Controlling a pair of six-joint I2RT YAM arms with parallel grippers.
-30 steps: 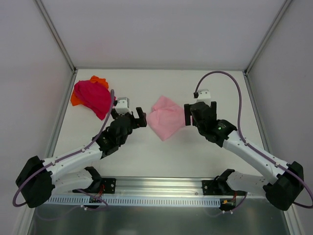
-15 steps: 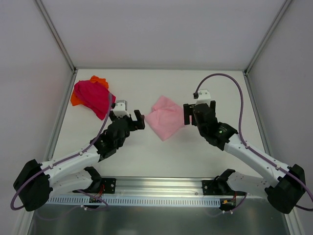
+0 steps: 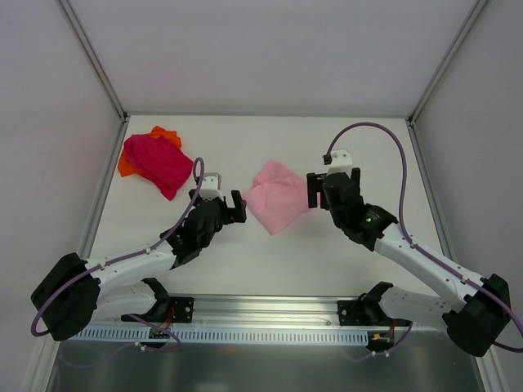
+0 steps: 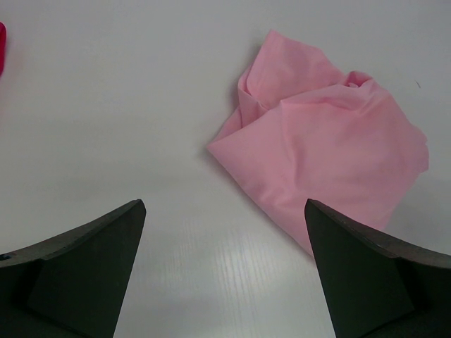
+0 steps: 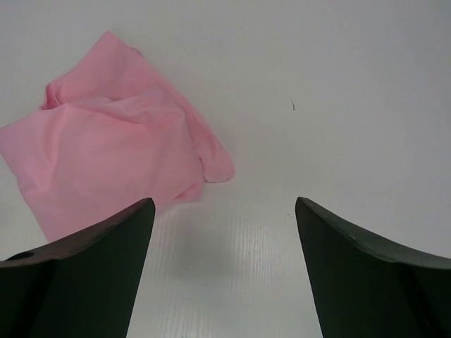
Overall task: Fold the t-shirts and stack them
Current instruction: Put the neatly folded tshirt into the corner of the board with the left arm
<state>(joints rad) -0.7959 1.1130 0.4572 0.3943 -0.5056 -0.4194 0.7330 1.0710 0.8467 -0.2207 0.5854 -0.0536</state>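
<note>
Both grippers stood spread and empty; light pink t-shirt (image 3: 278,198) lay crumpled mid table (image 3: 270,139), between left gripper (image 3: 236,206) and right gripper (image 3: 314,190), just beside each, neither clearly nearer. Magenta t-shirt (image 3: 155,160) over orange t-shirt (image 3: 125,167) far-left.

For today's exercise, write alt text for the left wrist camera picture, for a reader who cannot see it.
A crumpled light pink t-shirt lies on a white table, right of centre. The left arm's two dark fingers stand wide open in the bottom corners, holding nothing. A sliver of deep pink cloth shows at the left edge.
</note>
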